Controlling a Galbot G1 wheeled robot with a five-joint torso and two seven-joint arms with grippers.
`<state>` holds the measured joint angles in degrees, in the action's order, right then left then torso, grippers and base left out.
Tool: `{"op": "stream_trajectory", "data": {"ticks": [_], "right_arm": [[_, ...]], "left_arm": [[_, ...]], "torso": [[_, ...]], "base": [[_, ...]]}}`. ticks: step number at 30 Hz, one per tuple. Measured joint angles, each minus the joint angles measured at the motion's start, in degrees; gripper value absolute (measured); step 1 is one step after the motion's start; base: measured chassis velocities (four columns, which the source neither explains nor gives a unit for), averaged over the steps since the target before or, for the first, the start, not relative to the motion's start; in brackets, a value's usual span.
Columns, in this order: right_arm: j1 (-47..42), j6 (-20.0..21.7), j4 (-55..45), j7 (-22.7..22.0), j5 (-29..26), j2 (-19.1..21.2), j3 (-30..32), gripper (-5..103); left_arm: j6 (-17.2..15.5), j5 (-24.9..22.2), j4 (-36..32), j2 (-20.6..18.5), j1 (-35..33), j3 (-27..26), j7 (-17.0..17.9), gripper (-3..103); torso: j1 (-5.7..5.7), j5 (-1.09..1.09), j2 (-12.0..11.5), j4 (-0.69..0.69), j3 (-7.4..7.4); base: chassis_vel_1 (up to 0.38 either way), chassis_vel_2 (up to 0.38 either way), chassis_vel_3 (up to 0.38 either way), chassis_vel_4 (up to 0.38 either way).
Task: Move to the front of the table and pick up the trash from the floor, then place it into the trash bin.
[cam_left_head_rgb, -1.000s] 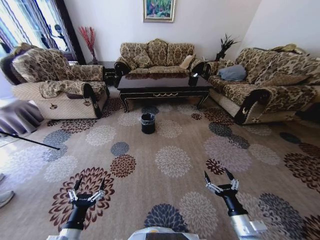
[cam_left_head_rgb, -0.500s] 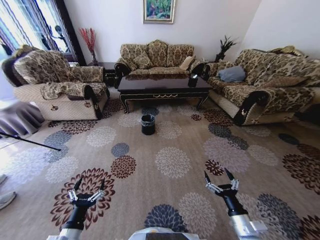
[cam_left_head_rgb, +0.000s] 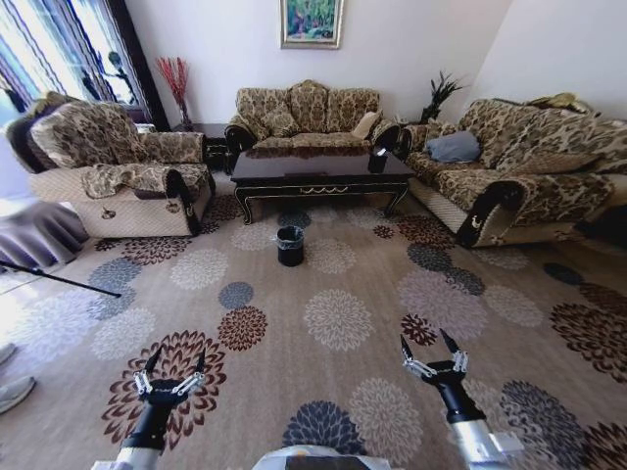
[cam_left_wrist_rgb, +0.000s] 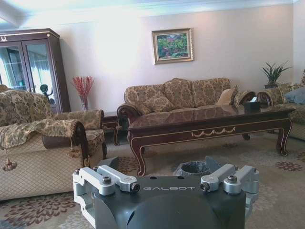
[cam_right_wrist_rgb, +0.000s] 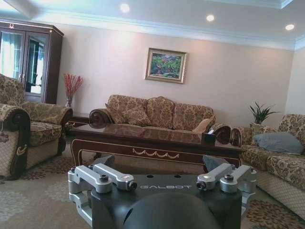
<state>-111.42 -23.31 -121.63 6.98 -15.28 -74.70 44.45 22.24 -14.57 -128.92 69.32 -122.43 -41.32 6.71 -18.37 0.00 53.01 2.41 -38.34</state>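
Observation:
The long dark table [cam_left_head_rgb: 318, 168] with gold trim stands across the room in front of the back sofa. On the carpet before it sits the small black trash bin [cam_left_head_rgb: 289, 245] with its liner. The left wrist view has the table [cam_left_wrist_rgb: 209, 125] and the bin's rim [cam_left_wrist_rgb: 194, 167]; the right wrist view has the table [cam_right_wrist_rgb: 157, 138]. The trash is too small to make out on the patterned carpet. My left gripper [cam_left_head_rgb: 174, 364] and right gripper [cam_left_head_rgb: 429, 345] hang low near me, both open and holding nothing, far short of the bin.
An armchair [cam_left_head_rgb: 108, 166] stands left, a sofa [cam_left_head_rgb: 309, 108] behind the table, another sofa [cam_left_head_rgb: 519, 166] right. A black box [cam_left_head_rgb: 378, 157] sits on the table. A thin dark pole [cam_left_head_rgb: 59, 277] and a shoe [cam_left_head_rgb: 15, 392] lie at left. Open carpet stretches to the bin.
The whole picture has shifted slightly: table, bin and sofas sit a little lower, so the camera has moved slightly. Both grippers keep the same open pose.

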Motion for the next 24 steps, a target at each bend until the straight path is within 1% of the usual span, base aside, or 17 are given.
{"op": "stream_trajectory", "data": {"ticks": [7,8,10,20,24], "right_arm": [[0.0,0.0,0.0,0.0,0.0,0.0,0.0,100],[0.0,0.0,0.0,0.0,0.0,0.0,0.0,100],[0.0,0.0,0.0,0.0,0.0,0.0,0.0,100],[0.0,0.0,0.0,0.0,0.0,0.0,0.0,100],[0.0,0.0,0.0,0.0,0.0,0.0,0.0,100]], "left_arm": [[0.0,0.0,0.0,0.0,0.0,0.0,0.0,100],[0.0,0.0,0.0,0.0,0.0,0.0,0.0,100],[0.0,0.0,0.0,0.0,0.0,0.0,0.0,100],[0.0,0.0,0.0,0.0,0.0,0.0,0.0,100],[0.0,0.0,0.0,0.0,0.0,0.0,0.0,100]], "torso": [[-0.85,0.0,2.1,0.0,-1.24],[-0.85,0.0,2.1,0.0,-1.24],[-1.21,0.0,2.9,0.0,-1.7],[-2.24,0.0,5.2,0.0,-2.94],[-2.93,0.0,6.7,0.0,-3.84]], "base": [[0.0,0.0,0.0,0.0],[0.0,0.0,0.0,0.0],[0.0,0.0,0.0,0.0],[0.0,0.0,0.0,0.0],[0.0,0.0,0.0,0.0]]}}
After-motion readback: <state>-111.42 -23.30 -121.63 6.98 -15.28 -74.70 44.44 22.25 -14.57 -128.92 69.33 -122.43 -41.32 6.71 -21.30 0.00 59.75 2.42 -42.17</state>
